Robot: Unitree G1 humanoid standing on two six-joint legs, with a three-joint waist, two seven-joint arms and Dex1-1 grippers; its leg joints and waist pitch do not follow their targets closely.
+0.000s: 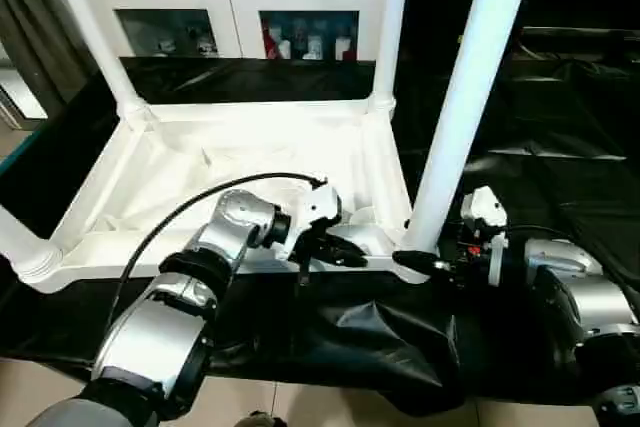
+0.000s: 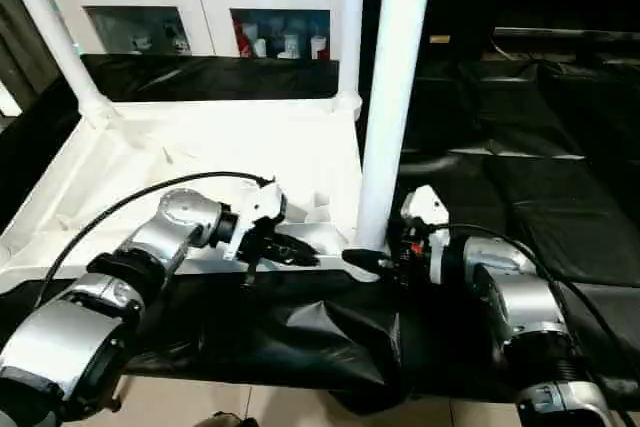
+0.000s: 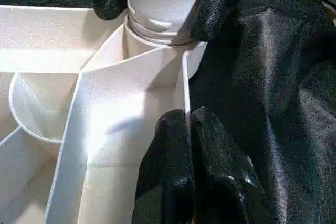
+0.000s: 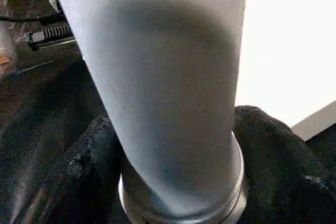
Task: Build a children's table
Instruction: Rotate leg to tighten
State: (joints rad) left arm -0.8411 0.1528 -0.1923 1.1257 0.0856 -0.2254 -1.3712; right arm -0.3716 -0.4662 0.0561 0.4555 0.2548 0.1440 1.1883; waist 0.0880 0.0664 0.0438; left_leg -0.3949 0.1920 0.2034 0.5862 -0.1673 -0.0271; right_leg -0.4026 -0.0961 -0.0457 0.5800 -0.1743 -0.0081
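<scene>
silver forearms low in frame, both end effectors at the near-right leg

left end effector (image 1: 345,252) pinched shut at the upturned children's table (image 1: 180,162) rim, frame centre; right end effector (image 1: 420,265) clasps the upright leg (image 1: 470,97) base, just right, nearer.

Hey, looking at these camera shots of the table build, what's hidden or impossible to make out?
- Near right leg: top cut off by the upper edge in the head views.
- Whether that leg is fully seated in its socket: the right gripper's fingers cover the joint's sides in the left wrist view.
- Bottles in the white cabinet: too small in the head views.
- Near left leg: cut off by the left edge.
</scene>
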